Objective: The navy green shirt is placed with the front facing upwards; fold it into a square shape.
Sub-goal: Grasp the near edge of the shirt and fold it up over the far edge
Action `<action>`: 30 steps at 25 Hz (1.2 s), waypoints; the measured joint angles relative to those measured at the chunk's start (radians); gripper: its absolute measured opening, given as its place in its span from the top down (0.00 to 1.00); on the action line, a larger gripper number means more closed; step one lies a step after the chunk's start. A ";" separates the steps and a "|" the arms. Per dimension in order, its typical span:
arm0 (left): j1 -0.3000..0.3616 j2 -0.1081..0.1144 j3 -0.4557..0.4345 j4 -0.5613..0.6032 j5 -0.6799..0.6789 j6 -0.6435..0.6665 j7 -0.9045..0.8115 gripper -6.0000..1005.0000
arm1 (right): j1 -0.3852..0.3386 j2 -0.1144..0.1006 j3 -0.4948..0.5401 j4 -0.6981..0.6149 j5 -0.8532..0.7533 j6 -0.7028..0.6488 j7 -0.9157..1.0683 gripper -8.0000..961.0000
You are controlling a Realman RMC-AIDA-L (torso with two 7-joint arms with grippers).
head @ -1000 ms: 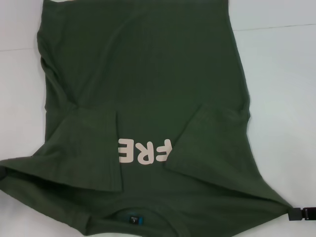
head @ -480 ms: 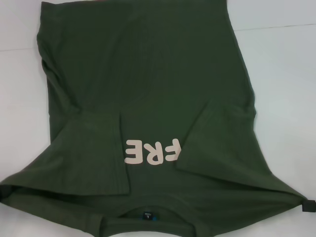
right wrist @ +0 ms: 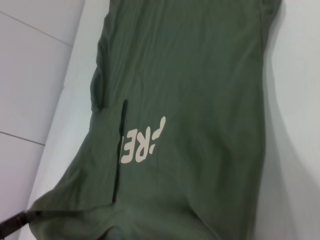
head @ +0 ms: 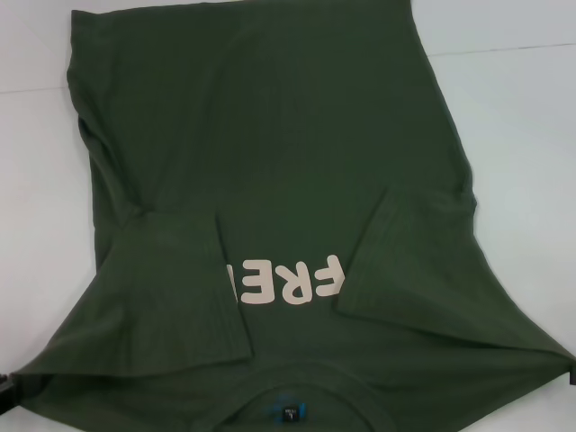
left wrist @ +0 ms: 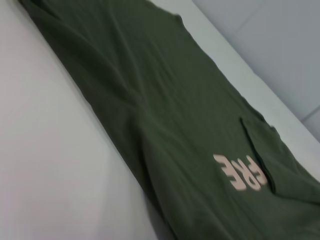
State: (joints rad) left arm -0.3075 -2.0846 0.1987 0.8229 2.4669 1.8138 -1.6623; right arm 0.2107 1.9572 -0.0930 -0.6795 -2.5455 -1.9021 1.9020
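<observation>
I have the left gripper (head: pixel 7 389) and right gripper (head: pixel 571 371) pinching the navy green shirt (head: pixel 270 135) at its near shoulder corners, jaws clamped; I'd carry both evenly, keeping the cloth taut.

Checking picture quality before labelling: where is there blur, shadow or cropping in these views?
Head view: the navy green shirt is fairly sharp, evenly lit, cropped at the bottom edge. Left wrist view: soft, lettering blurred. Right wrist view: soft, a shadow on the table beside the cloth.
</observation>
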 joint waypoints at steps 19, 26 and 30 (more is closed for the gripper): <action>0.012 0.000 -0.039 -0.003 0.070 0.018 0.038 0.95 | 0.012 0.006 0.062 0.002 0.058 -0.021 -0.004 0.98; 0.019 -0.003 -0.038 -0.003 0.074 0.016 0.041 0.95 | 0.014 0.009 0.067 0.009 0.061 -0.031 -0.008 0.98; 0.003 -0.001 -0.039 -0.009 0.064 0.018 0.043 0.95 | 0.029 0.013 0.061 0.032 0.063 -0.032 -0.015 0.98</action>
State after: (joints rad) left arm -0.3045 -2.0856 0.1593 0.8141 2.5305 1.8321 -1.6192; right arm 0.2396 1.9704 -0.0317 -0.6478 -2.4823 -1.9338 1.8869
